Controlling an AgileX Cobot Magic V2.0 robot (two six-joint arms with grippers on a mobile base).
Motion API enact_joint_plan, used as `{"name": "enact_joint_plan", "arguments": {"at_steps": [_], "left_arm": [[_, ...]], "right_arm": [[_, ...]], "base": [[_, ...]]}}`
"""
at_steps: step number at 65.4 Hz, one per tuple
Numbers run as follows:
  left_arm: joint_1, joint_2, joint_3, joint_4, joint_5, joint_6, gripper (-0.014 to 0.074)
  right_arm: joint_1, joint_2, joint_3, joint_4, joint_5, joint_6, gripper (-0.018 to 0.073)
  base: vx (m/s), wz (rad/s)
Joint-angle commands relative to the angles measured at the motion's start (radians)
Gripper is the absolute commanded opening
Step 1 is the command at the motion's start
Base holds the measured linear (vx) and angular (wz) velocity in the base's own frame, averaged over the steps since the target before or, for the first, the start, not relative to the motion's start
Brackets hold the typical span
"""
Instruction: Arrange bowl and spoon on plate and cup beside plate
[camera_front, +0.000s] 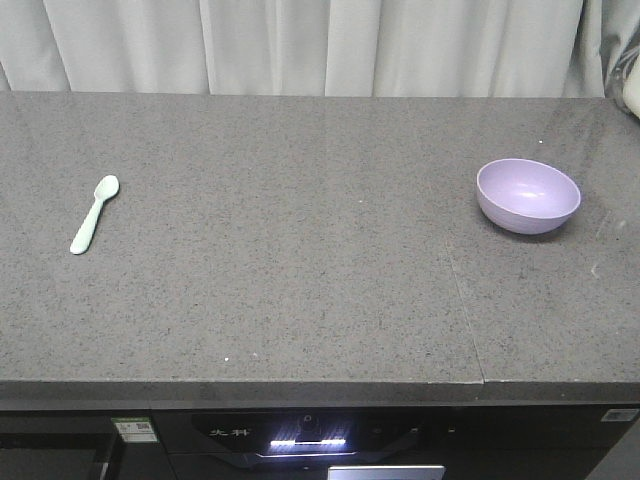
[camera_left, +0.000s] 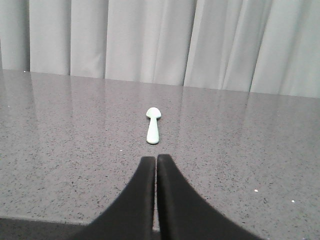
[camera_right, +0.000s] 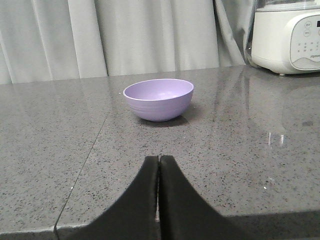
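Since neither plate nor cup is seen in any view, the task is judged to be at its start. The bowl (camera_front: 528, 194) is stood upright at the right of the surface (camera_front: 300, 300), and the spoon (camera_front: 95, 213) is laid well apart at the left. The left gripper (camera_left: 156, 158) and right gripper (camera_right: 159, 159) are closed and empty, 1 facing each thing, so opening is called for first. A white appliance (camera_right: 287, 35) is shown by the right wrist view and, in part, by the exterior view.
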Motion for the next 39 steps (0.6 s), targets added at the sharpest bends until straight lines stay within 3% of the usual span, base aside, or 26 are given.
{"name": "enact_joint_plan", "arguments": {"at_steps": [1, 39], "left_arm": [[-0.001, 0.005, 0.028, 0.000, -0.071, -0.008, -0.0006], [-0.001, 0.005, 0.028, 0.000, -0.071, -0.008, -0.0006]], "right_arm": [[-0.001, -0.011, 0.016, -0.006, -0.077, -0.009, -0.0006], [-0.001, -0.011, 0.016, -0.006, -0.077, -0.009, -0.0006]], "base": [[0.03, 0.00], [0.03, -0.01]]}}
